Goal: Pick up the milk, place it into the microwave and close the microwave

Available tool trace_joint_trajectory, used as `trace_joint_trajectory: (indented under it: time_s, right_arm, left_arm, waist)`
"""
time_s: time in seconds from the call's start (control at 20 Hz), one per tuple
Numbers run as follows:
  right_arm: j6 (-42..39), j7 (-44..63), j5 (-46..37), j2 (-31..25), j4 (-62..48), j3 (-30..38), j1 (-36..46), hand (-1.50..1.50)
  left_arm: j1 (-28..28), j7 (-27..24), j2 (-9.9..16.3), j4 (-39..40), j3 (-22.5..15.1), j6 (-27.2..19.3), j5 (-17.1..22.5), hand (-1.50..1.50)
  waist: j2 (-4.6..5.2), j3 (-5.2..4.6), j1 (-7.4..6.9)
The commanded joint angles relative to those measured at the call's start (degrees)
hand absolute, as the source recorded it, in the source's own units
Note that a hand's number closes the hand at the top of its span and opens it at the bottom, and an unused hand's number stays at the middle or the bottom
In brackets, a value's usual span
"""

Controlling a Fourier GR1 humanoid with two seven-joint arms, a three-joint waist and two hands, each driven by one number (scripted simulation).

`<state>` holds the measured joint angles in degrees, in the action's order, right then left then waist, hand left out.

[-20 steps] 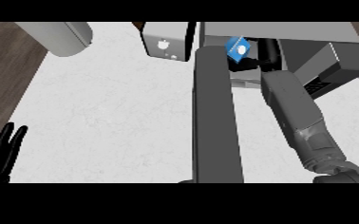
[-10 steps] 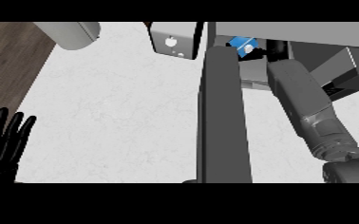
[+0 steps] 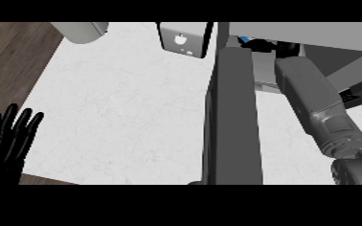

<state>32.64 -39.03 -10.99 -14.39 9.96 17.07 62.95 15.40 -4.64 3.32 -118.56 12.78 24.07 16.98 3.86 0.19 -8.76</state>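
Note:
Only a small blue corner of the milk carton point(image 3: 244, 40) shows, just inside the microwave point(image 3: 297, 31) at the top right. The microwave's open door point(image 3: 234, 119) is seen edge-on as a tall dark grey slab down the middle. My right forearm point(image 3: 311, 100) reaches past the door into the microwave's opening. The right hand point(image 3: 277, 48) is a dark shape beside the carton, mostly hidden. My left hand point(image 3: 17, 136) rests open at the lower left edge, fingers up.
A light grey box with a small fruit mark point(image 3: 185, 38) stands at the counter's back, left of the door. A grey rounded object point(image 3: 81, 30) sits at the back left corner. Wooden floor point(image 3: 21, 57) lies beyond the white counter's point(image 3: 120, 105) left edge.
My right forearm has gone deeper into the microwave, carrying the blue carton up until it is nearly hidden. The left hand now shows more at the lower left.

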Motion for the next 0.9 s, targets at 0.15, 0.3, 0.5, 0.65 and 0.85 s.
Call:
trace_joint_trajectory:
  time_s: [0.15,0.3,0.5,0.65,0.85]
  right_arm:
    - [9.58,1.76,-4.31,-1.79,-3.24,-2.81,1.38,-1.5]
    - [11.12,2.06,-4.64,-1.3,-3.52,-2.92,2.23,-1.5]
    - [4.51,5.4,-2.74,0.54,-5.15,-1.28,3.36,-1.5]
    - [0.42,5.04,-1.72,0.48,-5.15,-0.36,3.14,-1.5]
    - [-2.9,4.29,-1.12,0.92,-5.05,0.21,3.12,-1.5]
  left_arm:
    - [-2.23,-0.19,0.87,0.88,-0.31,-0.52,-2.9,-1.5]
    - [-2.9,0.02,0.11,1.18,-0.95,-1.21,-3.28,-1.5]
    - [-2.93,0.4,-0.35,1.65,-3.16,-0.51,-4.23,-1.5]
    - [-3.54,-0.03,0.32,1.94,-2.6,-0.44,-4.83,-1.5]
    - [-3.84,0.67,-0.23,1.54,-3.9,-1.01,-6.12,-1.5]
  waist:
    - [1.23,0.04,-1.56]
    - [1.0,0.07,-1.43]
    - [1.12,0.27,-1.61]
    - [1.09,0.27,-1.3]
    - [0.76,0.25,-0.97]
